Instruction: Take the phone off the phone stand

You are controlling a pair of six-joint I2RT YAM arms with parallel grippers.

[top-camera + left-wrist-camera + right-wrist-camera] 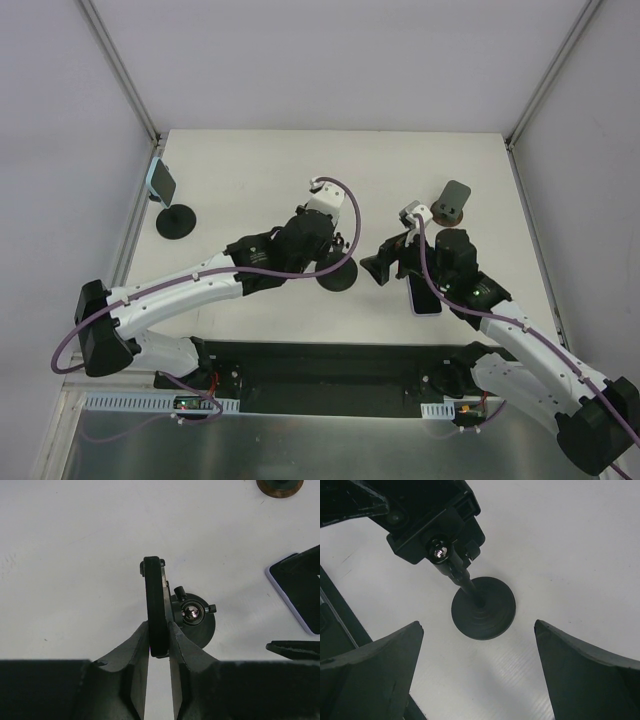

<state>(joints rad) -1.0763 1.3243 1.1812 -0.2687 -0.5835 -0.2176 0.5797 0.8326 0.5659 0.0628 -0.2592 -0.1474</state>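
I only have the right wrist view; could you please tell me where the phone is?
Observer: The phone lies flat on the table beside the right arm, off the middle stand.
Operator: Thank you; what is the left gripper gripping?
Observer: The left gripper is shut on that stand's bare holder plate, seen edge-on.
Operator: Is anything else out there?
Observer: A second phone sits on another stand at the far left edge.
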